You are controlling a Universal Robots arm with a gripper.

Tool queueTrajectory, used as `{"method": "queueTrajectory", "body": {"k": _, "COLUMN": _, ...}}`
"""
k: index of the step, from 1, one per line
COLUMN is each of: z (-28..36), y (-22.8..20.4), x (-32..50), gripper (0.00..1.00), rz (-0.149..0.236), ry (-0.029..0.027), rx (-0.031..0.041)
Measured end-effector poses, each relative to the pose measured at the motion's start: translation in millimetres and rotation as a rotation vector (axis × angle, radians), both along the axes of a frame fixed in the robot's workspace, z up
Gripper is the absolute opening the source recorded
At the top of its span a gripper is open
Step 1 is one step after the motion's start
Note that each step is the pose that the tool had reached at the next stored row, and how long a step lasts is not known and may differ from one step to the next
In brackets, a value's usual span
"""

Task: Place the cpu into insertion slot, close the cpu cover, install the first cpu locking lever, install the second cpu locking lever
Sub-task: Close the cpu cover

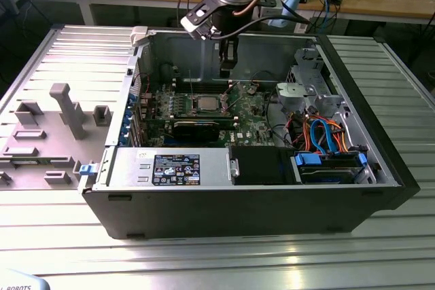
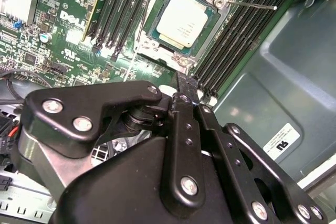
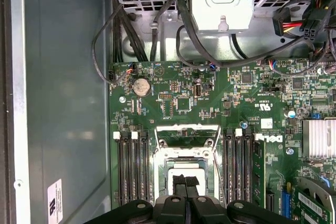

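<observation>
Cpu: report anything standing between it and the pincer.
Nothing visible does. In the second wrist view the cpu lies bare in the insertion slot. The pincer hangs over the motherboard just beside the slot, with open air between them.

**Glare on the counter, shade in the case**

In the exterior view white glare streaks the metal counter [image 1: 224, 263], while the computer case [image 1: 177, 56] is softly shaded inside. In the second wrist view a blown-out patch glares on the motherboard [image 2: 68, 30] near the pale-gleaming cpu [image 2: 181, 23]. The first wrist view is lit evenly, rather dim.
</observation>
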State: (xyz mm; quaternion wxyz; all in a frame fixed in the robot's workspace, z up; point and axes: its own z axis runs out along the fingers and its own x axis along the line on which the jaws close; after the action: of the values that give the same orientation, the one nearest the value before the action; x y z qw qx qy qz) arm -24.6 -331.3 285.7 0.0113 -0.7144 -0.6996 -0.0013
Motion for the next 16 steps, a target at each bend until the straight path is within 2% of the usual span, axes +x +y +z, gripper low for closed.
{"method": "queueTrajectory", "body": {"k": 16, "z": 0.0, "y": 0.0, "x": 2.9, "gripper": 0.11, "rz": 0.000, "ry": 0.0000, "rx": 0.0000}}
